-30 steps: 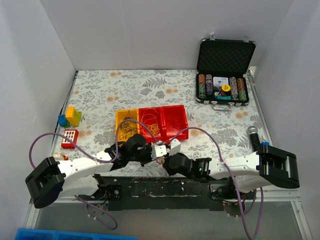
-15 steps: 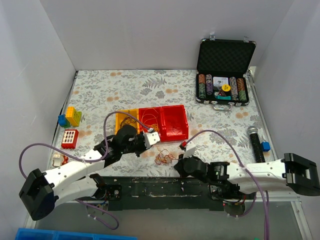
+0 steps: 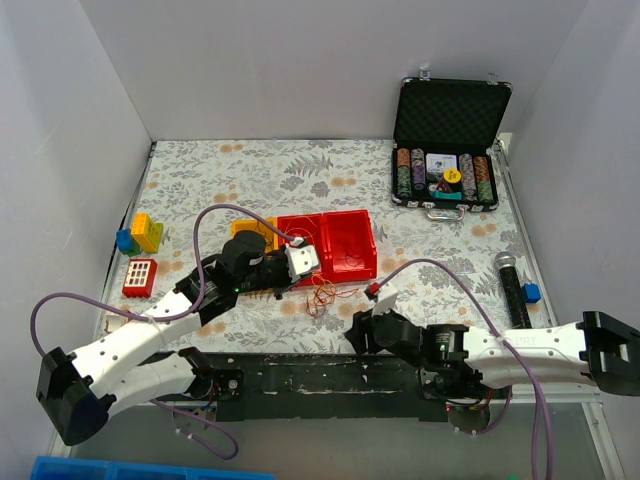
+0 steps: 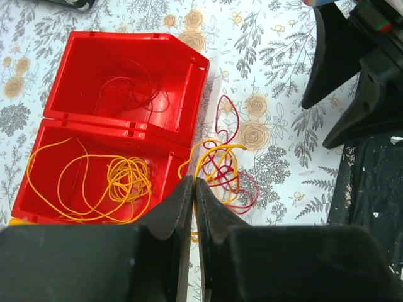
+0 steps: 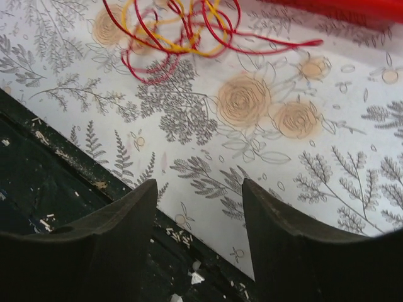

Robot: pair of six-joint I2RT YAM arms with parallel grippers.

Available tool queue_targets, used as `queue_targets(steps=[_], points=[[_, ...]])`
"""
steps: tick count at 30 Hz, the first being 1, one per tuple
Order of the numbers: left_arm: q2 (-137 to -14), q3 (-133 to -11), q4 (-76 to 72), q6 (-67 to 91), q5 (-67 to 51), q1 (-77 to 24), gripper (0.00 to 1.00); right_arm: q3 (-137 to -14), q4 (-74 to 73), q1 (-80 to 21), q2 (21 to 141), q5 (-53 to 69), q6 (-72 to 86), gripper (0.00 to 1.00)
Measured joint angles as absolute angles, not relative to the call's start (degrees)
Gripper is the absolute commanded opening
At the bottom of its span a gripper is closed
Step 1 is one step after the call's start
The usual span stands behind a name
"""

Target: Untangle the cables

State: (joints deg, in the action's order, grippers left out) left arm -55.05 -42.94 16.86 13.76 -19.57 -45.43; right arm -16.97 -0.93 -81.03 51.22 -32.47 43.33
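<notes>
Left gripper (image 3: 308,262) has moved up to the front of the bins since half a second ago. The loose tangle (image 3: 320,292) of red and yellow cables came along with it. It was out on the open table (image 3: 200,180); now it lies just in front of the right red bin (image 3: 350,245). From the left wrist, my left fingers (image 4: 170,214) are pressed together with a yellow strand of the tangle running in between the tips. The middle red bin (image 4: 38,189) holds yellow cables (image 4: 126,182), and the right one holds thin red cables (image 4: 129,94). Right gripper (image 3: 377,297) is low over the table's near edge, almost where it was, fingers spread wide, nothing between them. The tangle lies ahead of it, not touching. A second ago both grippers met over the tangle; now they're apart.
</notes>
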Motion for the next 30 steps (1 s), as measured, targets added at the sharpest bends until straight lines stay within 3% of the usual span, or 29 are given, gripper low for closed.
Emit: queue_targets(steps=[3, 9, 17, 25, 30], points=[[-55.05, -42.50, 17.02, 13.87, -20.10, -45.08, 0.06, -19.70, 1.98, -81.03, 54.85, -32.97, 40.60, 0.83], [-55.05, -41.67, 17.34, 13.61, -20.38, -44.66, 0.06, -23.92, 4.99, -80.95, 58.54, -38.33, 34.87, 0.88], [-55.02, -41.56, 18.02, 11.77, -20.34, -44.56, 0.05, -21.98, 11.42, -75.31, 58.61, -37.41, 20.32, 0.87], [-54.83, -39.79, 18.44, 10.79, -18.81, -44.36, 0.05, -21.87, 15.38, -64.42, 63.59, -23.88, 10.35, 0.86], [-54.61, -39.79, 18.44, 10.24, -17.67, -44.36, 0.05, -26.22, 15.31, -61.10, 69.76, -13.89, 6.13, 0.80]])
